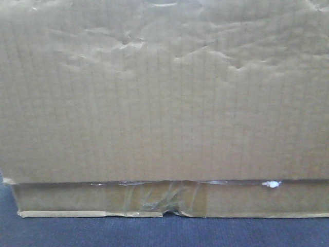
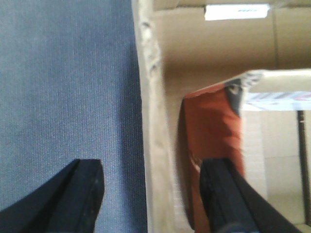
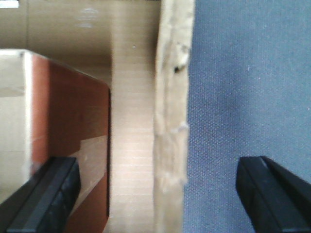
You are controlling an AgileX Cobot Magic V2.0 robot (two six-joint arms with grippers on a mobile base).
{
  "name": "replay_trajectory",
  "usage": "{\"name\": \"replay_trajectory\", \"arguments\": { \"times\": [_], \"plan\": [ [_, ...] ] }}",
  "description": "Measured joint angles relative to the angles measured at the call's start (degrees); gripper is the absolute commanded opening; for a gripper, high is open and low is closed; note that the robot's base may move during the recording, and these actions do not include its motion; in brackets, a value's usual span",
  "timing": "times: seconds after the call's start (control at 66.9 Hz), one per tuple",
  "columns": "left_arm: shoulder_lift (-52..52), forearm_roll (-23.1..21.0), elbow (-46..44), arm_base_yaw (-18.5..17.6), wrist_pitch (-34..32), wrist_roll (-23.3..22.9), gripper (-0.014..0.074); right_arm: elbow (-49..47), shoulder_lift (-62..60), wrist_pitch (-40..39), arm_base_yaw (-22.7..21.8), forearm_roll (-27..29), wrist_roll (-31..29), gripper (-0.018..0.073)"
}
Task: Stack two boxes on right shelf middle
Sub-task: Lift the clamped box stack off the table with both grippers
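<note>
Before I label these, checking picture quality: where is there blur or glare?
Front view: box fills it, soft and dim; tape glints. Left wrist: wall smeared, white patch blown out at top. Right wrist: wall edge blurred, inner cardboard washed pale.

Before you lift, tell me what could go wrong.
1. The left gripper and right gripper stand open astride thin, ragged box walls. Pinched cardboard may buckle or tear under the load.
2. A red-brown carton inside sits close to the inner fingers and might snag or slide.
3. The box fills the front view, so the shelf cannot be seen.
</note>
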Motion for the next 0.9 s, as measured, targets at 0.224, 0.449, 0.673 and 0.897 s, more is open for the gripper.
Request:
{"name": "replay_trajectory", "arguments": {
  "times": [0.224, 0.449, 0.673, 0.897],
  "plan": [
    [0.7, 0.0, 0.1, 0.0, 0.0, 0.0, 0.0321, 0.0, 0.3, 0.1, 0.0, -0.5, 0.0, 0.0558],
    [0.7, 0.2, 0.3, 0.0, 0.0, 0.0, 0.0272, 0.0, 0.3, 0.3, 0.0, -0.6, 0.0, 0.0558],
    [0.5, 1.0, 1.9, 0.0, -0.8, 0.0, 0.0272, 0.0, 0.3, 0.5, 0.0, -0.7, 0.0, 0.0558],
    [0.5, 1.0, 2.0, 0.0, -1.1, 0.0, 0.0272, 0.0, 0.3, 0.8, 0.0, -0.8, 0.0, 0.0348]
  ]
}}
